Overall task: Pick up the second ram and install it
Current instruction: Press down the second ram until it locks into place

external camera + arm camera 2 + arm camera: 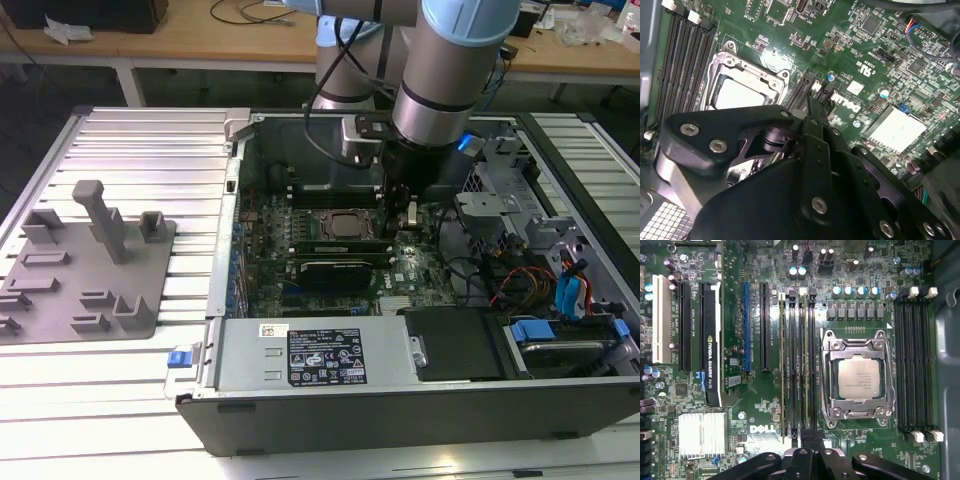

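The second ram (pixel 805 365) stands on edge in a memory slot just beside the processor socket, a thin green strip seen from above. My gripper (pixel 807 436) is shut, its black fingers pressed together, with the tips at the end of that stick by the slot's latch. Whether they touch it I cannot tell. In the second wrist view the gripper (pixel 812 102) points at the same slot end. In the exterior view the gripper (pixel 393 228) reaches down inside the open case above the motherboard (pixel 300 215). Another green stick (pixel 782 365) sits two slots away.
The silver processor (pixel 858 379) lies in its socket beside several empty slots (pixel 912 365). A long black card (pixel 710 340) stands upright across the board, near a finned heat sink (pixel 702 432). A grey fixture plate (pixel 85 265) lies on the exterior view's left; the drive cage (pixel 560 290) and cables crowd the right.
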{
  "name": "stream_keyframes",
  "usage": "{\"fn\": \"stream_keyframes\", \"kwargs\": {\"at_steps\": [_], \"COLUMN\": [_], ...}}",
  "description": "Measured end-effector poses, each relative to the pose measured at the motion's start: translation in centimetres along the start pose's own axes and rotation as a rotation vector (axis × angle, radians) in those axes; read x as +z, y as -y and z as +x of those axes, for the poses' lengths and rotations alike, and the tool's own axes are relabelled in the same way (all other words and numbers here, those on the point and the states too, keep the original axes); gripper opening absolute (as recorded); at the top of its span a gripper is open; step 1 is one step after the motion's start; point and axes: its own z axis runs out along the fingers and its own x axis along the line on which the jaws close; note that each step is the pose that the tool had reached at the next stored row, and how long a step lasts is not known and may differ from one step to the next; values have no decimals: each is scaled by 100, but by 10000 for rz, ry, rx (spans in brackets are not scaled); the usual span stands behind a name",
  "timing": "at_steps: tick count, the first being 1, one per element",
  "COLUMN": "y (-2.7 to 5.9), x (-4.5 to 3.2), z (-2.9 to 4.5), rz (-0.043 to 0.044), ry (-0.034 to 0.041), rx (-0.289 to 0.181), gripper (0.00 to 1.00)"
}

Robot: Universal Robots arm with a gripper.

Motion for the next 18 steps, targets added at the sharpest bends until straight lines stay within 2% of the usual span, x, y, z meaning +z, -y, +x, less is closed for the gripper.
{"fn": "stream_keyframes", "kwargs": {"at_steps": [3,4,6,7,8,9,11,14,18], "y": [-13,-58,-239,-400,-509,-670,-768,-857,-866], "x": [-4,-3,6,12,18,25,33,48,57], "z": [1,2,6,10,12,16,19,22,22], "rz": [-1,-1,3,13,19,22,22,21,22], "ry": [-5,-5,-3,-5,-2,-2,-2,-4,-2], "rx": [1,-1,-1,0,0,-2,-1,0,1], "gripper": [8,8,8,8,8,8,8,8,8]}}
